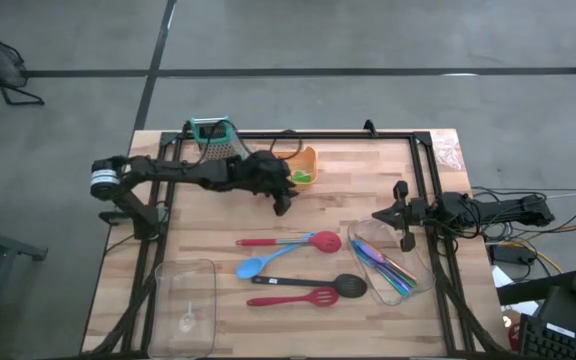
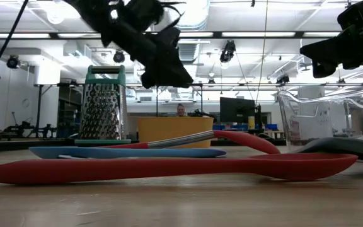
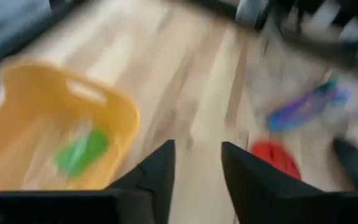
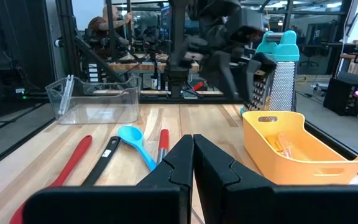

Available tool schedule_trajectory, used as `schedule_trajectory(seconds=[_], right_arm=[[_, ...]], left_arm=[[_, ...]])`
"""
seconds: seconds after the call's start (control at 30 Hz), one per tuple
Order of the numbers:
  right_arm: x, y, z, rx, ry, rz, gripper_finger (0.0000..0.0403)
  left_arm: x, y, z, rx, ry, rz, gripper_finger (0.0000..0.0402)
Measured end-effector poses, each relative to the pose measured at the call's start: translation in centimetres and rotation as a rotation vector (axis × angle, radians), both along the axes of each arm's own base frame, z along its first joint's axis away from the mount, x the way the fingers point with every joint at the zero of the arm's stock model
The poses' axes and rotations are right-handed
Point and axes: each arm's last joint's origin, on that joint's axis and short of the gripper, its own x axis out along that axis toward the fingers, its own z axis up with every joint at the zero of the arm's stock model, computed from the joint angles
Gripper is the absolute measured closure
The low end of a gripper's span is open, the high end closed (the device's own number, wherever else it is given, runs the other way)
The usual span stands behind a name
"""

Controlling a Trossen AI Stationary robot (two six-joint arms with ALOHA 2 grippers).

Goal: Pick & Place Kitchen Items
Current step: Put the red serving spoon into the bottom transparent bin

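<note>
- Hovering my left hand [image 1: 282, 205] beside the orange tray [image 1: 308, 160], fingers apart, empty.
- Spoons [image 1: 298, 242] lie mid-desk, close together; risk: nudging neighbours while grabbing one.
- Right hand [image 1: 406, 240] waits, pressed together.

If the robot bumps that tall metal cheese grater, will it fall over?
Maybe. The grater stands upright and is much taller than it is wide, so a push near its teal top could tip it. Its bottom is wider than its top, which should steady it against a low nudge. The shiny metal sides might be slippery to grab.
</note>
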Motion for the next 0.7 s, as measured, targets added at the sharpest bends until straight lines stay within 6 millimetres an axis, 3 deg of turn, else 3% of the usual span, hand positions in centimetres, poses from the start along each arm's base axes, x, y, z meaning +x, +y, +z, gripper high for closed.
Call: schedule_trajectory(seconds=[0.13,0.27,0.5,0.7], right_arm=[[0.0,0.0,0.0,0.001,0.000,0.000,0.0394],[0.0,0.0,0.0,0.002,0.000,0.000,0.0394],[0.0,0.0,0.0,0.001,0.000,0.000,0.0394],[0.0,0.0,0.0,0.000,0.000,0.000,0.0394]], left_arm=[[0.2,-0.7,0.7,-0.026,0.141,-0.054,0.0227],[0.7,-3.2,0.4,-0.046,0.161,-0.185,0.0216],[1.7,-6.4,-1.7,-0.064,0.229,-0.263,0.0216],[3.2,-6.8,-4.4,-0.090,0.254,-0.254,0.0215]])
